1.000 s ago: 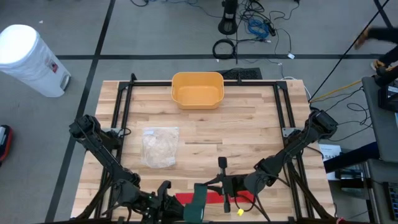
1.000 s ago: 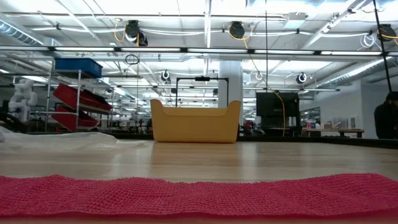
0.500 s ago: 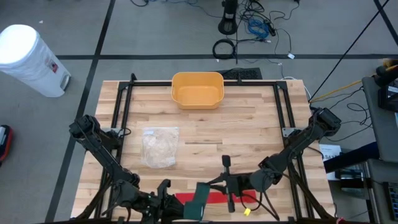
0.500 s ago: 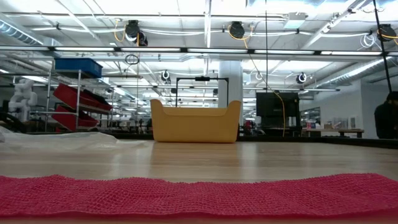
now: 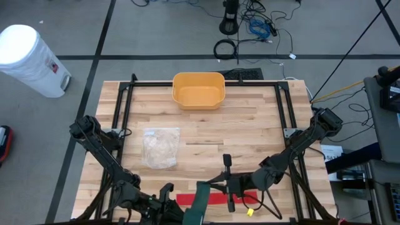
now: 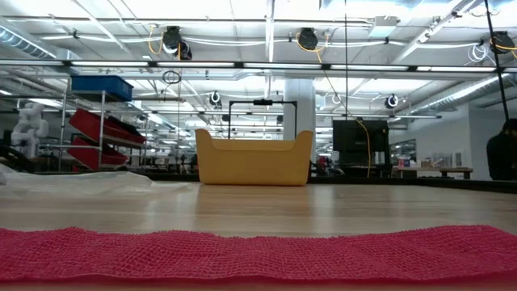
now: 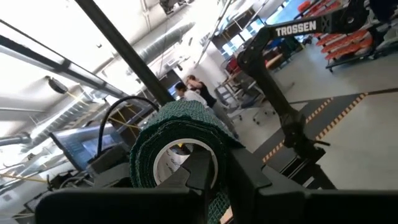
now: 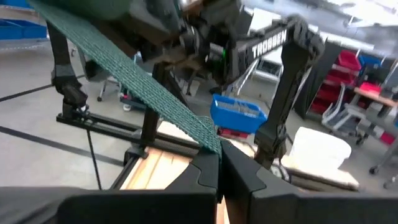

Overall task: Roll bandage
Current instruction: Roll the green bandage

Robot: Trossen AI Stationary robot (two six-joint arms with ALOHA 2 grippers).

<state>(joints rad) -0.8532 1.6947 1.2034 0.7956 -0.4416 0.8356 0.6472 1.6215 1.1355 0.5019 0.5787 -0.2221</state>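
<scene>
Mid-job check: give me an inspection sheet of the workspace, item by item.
Surface: wooden table, black frame rails around it.
Job's things: green bandage roll in the left pincer; its strip runs taut to the right pincer. Red bandage flat at the near edge.
Clutter: yellow bin at the far edge; clear bag left of centre.
Grippers: left shut on the roll, right shut on the strip end.
Cables: loose ones on the floor beyond the table.
Surroundings: white bin on the floor; people far off.

Bright, even overhead lighting; long ceiling light strips (image 6: 266, 8) glare white. Wrist views motion-blurred; soft, faint shadows.
</scene>
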